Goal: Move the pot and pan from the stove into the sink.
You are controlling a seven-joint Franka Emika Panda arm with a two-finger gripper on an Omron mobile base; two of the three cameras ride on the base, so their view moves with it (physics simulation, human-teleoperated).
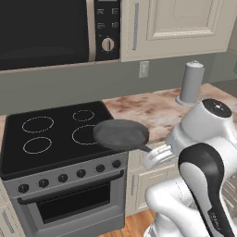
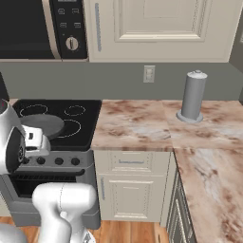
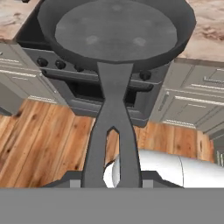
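Observation:
The pan (image 1: 121,134), shallow and dark grey, hangs level above the front right corner of the stove (image 1: 46,139), partly over the counter edge. My gripper (image 1: 155,155) is shut on the end of its long handle. In the hand view the pan (image 3: 116,30) fills the top, and its slotted handle runs down into my gripper (image 3: 112,181), with the stove (image 3: 57,65) knobs and oven door below it. In the right base view the pan (image 2: 42,126) sits just ahead of my gripper (image 2: 35,140) over the stove (image 2: 76,128). The pot and the sink are out of view.
A marbled counter (image 1: 148,111) runs right of the stove, with a grey cylinder (image 1: 192,83) standing on a round base near the wall. A microwave (image 1: 46,32) hangs above the cooktop. Cream cabinets (image 2: 130,190) and wood floor lie below.

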